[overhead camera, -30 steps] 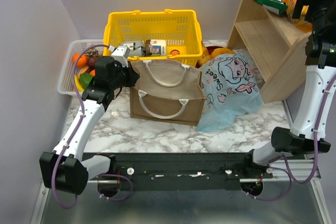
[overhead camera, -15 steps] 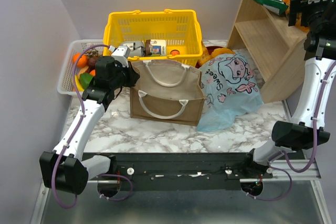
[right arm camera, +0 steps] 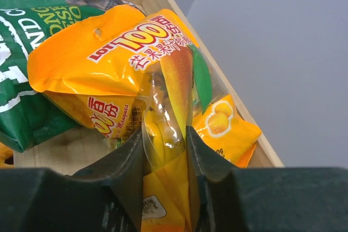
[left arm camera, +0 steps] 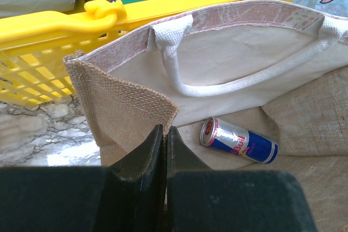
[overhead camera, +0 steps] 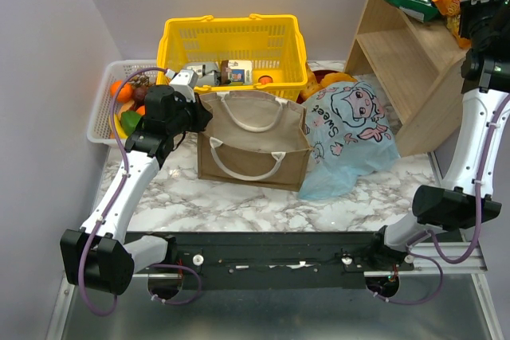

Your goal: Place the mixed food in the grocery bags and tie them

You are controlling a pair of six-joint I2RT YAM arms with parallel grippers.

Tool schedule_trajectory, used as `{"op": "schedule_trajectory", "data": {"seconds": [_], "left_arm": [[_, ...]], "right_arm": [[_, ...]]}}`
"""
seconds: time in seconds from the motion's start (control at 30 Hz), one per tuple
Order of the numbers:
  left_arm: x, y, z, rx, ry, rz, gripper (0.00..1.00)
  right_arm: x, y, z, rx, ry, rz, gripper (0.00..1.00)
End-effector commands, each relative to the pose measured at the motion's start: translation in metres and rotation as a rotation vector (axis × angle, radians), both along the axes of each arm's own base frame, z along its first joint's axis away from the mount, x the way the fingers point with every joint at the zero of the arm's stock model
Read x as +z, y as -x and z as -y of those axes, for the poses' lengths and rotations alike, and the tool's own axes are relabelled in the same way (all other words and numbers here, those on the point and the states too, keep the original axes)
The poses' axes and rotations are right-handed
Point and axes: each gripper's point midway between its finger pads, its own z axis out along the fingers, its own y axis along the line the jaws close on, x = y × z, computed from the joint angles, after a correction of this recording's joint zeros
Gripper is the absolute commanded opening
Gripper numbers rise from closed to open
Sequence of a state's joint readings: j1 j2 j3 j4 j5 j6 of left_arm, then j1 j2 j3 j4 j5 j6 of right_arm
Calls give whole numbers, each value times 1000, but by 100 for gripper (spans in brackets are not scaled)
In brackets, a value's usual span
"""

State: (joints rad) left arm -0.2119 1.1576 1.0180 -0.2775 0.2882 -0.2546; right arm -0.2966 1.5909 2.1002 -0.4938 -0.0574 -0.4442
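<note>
Mixed food lies in several spots. An orange snack packet (right arm camera: pixel 125 52), glossy with red and white print and a clear window showing yellow sweets, rests on the top level of a wooden shelf (overhead camera: pixel 398 53) at the far right of the table. It partly overlaps a green snack packet (right arm camera: pixel 27 69) with white lettering. The right jaws are closed partway on the clear lower part of the orange packet, one finger pressing the film from each side. A smaller orange packet (right arm camera: pixel 224 124) lies just behind it, by the shelf's side wall.

A blue, silver and red drink can (left arm camera: pixel 239 140) lies on its side on the floor of the tan bag (overhead camera: pixel 251 137). This bag stands open mid-table with its back white loop handle (left arm camera: pixel 244 80) drooping inward and the front one hanging down outside. The left jaws are pinched almost together on the woven rim at the bag's far left corner.

Oranges (overhead camera: pixel 119 89), a green fruit (overhead camera: pixel 130 122) and darker fruit sit in a white tray (overhead camera: pixel 100 134) at the far left. The light-blue bag (overhead camera: pixel 347 129), printed with a pink-white cartoon face, slumps against the tan bag's right side.

A yellow basket (overhead camera: pixel 235 49) stands just behind the tan bag. The table (overhead camera: pixel 239 197) has a white-and-grey marble pattern, and pale lilac-grey walls (overhead camera: pixel 48 37) close in the left and back.
</note>
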Motion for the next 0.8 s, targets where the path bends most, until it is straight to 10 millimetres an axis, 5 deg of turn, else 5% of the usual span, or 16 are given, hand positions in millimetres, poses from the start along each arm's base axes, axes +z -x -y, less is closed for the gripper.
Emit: {"op": "schedule_trajectory", "data": {"seconds": [0.0, 0.17, 0.33, 0.47, 0.63, 0.67, 0.73, 0.77], "left_arm": [[-11, 2, 0, -1, -18, -25, 0], [-12, 2, 1, -6, -17, -27, 0], [-12, 2, 2, -6, -15, -30, 0], [-12, 3, 2, -10, -15, -28, 0], [-11, 3, 3, -10, -11, -26, 0], [-11, 3, 3, -11, -10, -28, 0], [-11, 3, 4, -14, -10, -28, 0], [-11, 3, 4, -16, -7, -27, 0]], "right_arm": [[22, 23, 5, -58, 0, 46, 24], [66, 52, 0, -91, -41, 178, 1], [129, 105, 6, -230, -113, 446, 1], [160, 125, -19, -119, -135, 534, 1], [157, 131, -101, 212, -157, 512, 1], [154, 129, -136, 313, -177, 497, 1], [140, 124, -167, 371, -189, 433, 1], [129, 120, -204, 478, -220, 387, 1]]}}
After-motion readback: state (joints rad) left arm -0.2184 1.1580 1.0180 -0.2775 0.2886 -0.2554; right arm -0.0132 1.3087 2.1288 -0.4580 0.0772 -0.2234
